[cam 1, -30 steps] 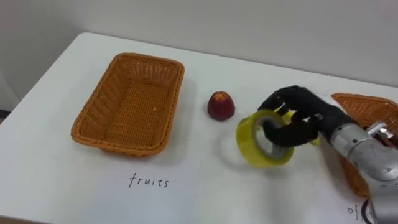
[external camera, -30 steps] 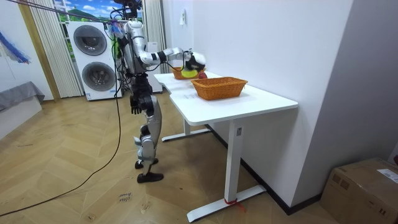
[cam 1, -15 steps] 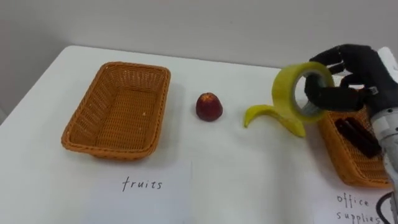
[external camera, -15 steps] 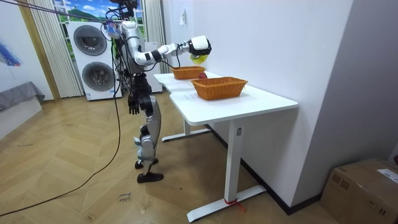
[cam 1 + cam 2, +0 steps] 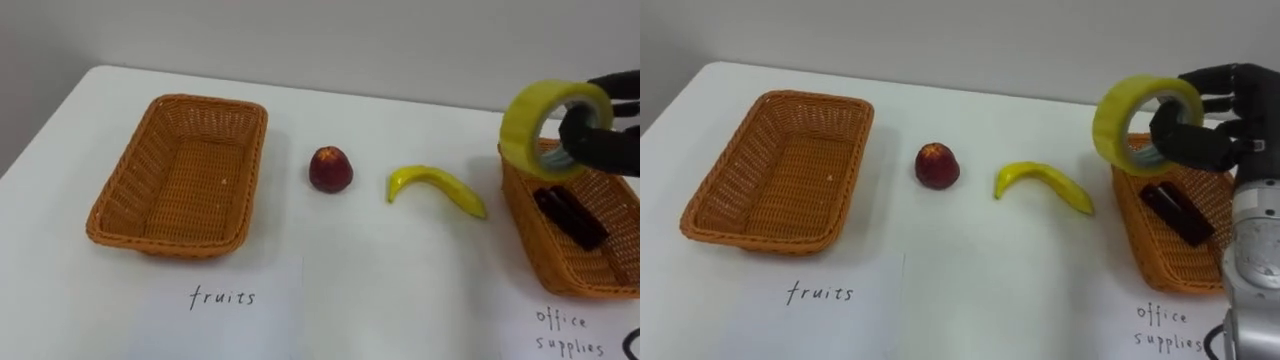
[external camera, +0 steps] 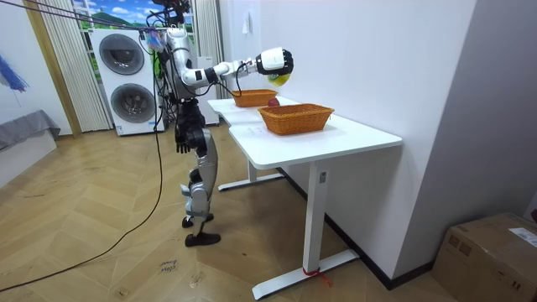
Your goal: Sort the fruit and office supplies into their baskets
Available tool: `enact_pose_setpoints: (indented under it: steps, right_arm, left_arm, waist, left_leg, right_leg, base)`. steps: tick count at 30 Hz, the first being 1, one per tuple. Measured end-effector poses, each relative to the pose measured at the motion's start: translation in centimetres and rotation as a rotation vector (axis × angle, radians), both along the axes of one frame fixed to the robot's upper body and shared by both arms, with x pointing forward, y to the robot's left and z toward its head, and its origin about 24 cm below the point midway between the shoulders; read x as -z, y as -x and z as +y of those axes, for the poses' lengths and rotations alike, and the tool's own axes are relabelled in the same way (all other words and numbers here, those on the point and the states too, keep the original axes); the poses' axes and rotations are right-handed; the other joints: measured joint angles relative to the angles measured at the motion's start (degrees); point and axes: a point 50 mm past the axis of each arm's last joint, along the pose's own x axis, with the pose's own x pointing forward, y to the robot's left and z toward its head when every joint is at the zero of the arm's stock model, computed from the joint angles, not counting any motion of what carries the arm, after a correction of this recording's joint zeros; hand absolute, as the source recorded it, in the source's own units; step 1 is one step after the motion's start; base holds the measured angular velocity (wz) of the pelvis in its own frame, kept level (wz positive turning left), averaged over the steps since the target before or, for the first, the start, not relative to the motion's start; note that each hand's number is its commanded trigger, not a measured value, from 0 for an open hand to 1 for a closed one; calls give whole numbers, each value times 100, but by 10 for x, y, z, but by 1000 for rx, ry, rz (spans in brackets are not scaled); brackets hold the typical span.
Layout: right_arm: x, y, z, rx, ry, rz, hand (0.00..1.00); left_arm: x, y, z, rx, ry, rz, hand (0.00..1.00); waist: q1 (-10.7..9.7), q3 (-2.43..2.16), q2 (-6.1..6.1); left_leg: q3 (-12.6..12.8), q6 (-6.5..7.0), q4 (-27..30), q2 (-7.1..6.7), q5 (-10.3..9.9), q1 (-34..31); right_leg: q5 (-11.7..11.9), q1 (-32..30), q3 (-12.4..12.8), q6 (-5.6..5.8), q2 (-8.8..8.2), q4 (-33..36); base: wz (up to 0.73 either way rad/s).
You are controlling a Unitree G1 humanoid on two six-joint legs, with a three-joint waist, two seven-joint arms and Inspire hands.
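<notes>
**Sorting scene, with the tape roll held above the office basket.** The yellow tape roll (image 5: 1110,128) is off the table, tilted, above the near-left corner of the office-supplies basket (image 5: 1137,232). It is held by the right hand (image 5: 1232,128), whose dark fingers (image 5: 1170,124) curl through the roll's hole and clamp its band. A flat dark object (image 5: 1177,213), possibly a stapler or case, lies inside that basket. The banana (image 5: 1040,183) lies on the white table (image 5: 970,260) just left of the basket. The red apple (image 5: 938,165) sits further left, apart from the banana. The fruit basket (image 5: 775,180) stands at the table's left side. A handwritten paper label (image 5: 820,293) lies in front of the fruit basket, and another label (image 5: 1170,325) in front of the office basket. In the room view the robot stands upright at the table's far end, with its right arm stretched out high over the tabletop. Its left hand (image 6: 180,141) hangs at its hip.
</notes>
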Motion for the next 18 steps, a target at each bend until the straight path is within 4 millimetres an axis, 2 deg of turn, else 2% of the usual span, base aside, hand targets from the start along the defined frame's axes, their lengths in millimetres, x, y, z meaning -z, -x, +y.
enact_pose_setpoints:
  steps: [6,10,18]
  right_arm:
    - [2,0,-3,39,-5,-1,100]
    - [15,0,-15,74,-21,63,100]
    - [23,3,-29,110,36,153,100]
  left_arm:
    - [0,2,0,1,0,2,0]
    - [0,1,0,6,1,2,0]
    - [-1,0,2,15,21,3,0]
  waist:
    - [-98,-3,1]
    - [-93,10,-39]
    - [-93,23,-58]
  left_leg:
    - [53,-1,-6,5,0,7]
    - [63,0,-6,4,0,14]
    - [78,2,-9,2,2,-30]
  right_leg:
    - [0,-7,53,0,7,6]
    - [0,-34,88,0,4,45]
    - [-4,-115,132,3,6,90]
  base:
    - [-2]
    - [-5]
    - [-2]
